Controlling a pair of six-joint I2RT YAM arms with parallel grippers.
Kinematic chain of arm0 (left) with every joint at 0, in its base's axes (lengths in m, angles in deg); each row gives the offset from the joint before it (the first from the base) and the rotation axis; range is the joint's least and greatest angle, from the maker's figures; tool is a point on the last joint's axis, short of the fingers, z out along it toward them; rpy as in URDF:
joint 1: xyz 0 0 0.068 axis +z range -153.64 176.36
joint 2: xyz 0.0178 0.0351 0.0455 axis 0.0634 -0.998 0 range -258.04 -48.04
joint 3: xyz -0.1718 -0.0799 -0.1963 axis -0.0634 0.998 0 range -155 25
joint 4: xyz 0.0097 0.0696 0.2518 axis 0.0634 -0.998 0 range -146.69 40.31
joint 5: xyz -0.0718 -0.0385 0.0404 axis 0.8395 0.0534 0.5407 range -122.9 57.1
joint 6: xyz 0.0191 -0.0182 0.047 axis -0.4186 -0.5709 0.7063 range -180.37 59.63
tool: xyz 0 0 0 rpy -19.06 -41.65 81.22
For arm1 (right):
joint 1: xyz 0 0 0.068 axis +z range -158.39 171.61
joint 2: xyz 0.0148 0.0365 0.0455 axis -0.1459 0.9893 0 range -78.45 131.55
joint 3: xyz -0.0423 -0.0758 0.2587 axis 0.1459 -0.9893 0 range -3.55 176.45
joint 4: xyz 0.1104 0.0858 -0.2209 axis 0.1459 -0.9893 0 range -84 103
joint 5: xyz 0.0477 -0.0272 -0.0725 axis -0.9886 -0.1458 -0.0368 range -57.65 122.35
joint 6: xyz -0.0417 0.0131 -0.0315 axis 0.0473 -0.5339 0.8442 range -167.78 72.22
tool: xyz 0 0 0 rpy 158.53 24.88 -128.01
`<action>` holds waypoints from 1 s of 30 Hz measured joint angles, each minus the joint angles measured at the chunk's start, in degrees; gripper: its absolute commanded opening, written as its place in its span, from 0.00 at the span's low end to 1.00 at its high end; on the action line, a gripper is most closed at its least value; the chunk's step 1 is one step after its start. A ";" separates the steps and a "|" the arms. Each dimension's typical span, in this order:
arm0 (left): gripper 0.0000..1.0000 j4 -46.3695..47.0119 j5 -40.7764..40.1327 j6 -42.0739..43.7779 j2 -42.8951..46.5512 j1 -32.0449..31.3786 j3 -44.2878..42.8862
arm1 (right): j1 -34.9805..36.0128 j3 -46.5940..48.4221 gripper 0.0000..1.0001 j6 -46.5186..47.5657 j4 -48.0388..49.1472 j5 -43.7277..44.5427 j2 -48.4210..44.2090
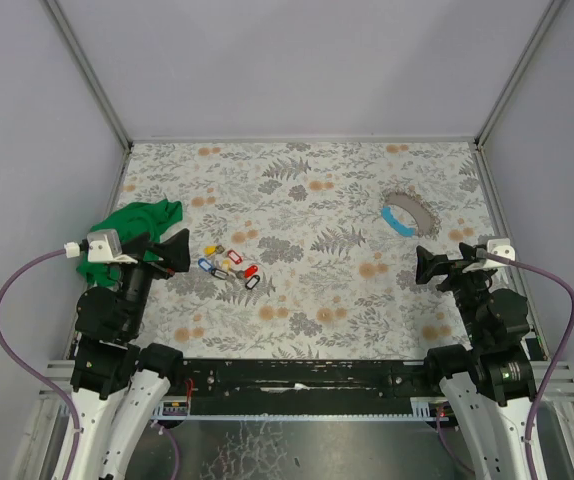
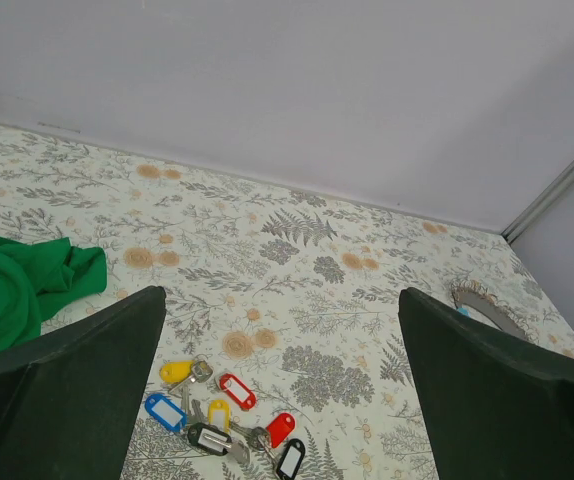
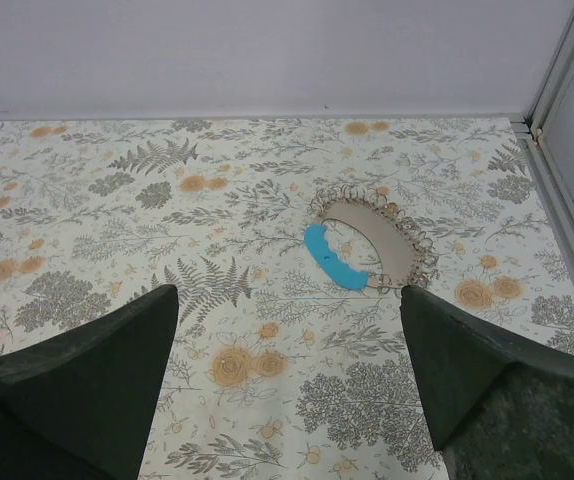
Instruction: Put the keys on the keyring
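Both arms are waiting at the near edge of the floral tabletop (image 1: 307,300), and the job appears to be sitting at its very first step: no key is threaded yet. The left tool (image 1: 175,250) is hanging wide open and gripping nothing. The right tool (image 1: 423,268) is also fully released and empty.

The keys (image 2: 227,420) are lying in a loose, partly overlapping cluster just ahead of the left tool, with red, blue, yellow and black tags showing. They are resting near the green cloth (image 1: 132,225) but apart from it. The keyring (image 3: 335,265) is lying flat toward the far right of the tabletop, ahead of the right tool and well apart from the keys, with its light-blue arc facing the middle of the tabletop. Whether the loop has an open gap is not showing at this size.

The next move is probably calling for a two-handed start. The left tool would be descending on a single key at the cluster's edge, perhaps the yellow-tagged key (image 2: 175,371), which is sitting clearest of the others. The right tool would be reaching forward to pinch the keyring and raise it. The keys are small and crowded, so a narrow, well-centred pinch looks necessary.
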 measured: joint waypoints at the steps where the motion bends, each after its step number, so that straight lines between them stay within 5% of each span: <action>1: 1.00 0.00 0.00 -0.02 0.00 0.00 0.00 | 0.00 0.00 0.99 -0.02 -0.02 0.07 0.00; 16: 1.00 -0.07 0.09 -0.42 0.96 -0.13 0.00 | 0.00 1.38 0.99 -1.99 -1.07 1.40 5.44; 30: 1.00 0.22 7.39 -1.84 -8.44 -0.28 -0.17 | -0.09 7.80 0.95 -5.51 -2.56 -0.48 36.09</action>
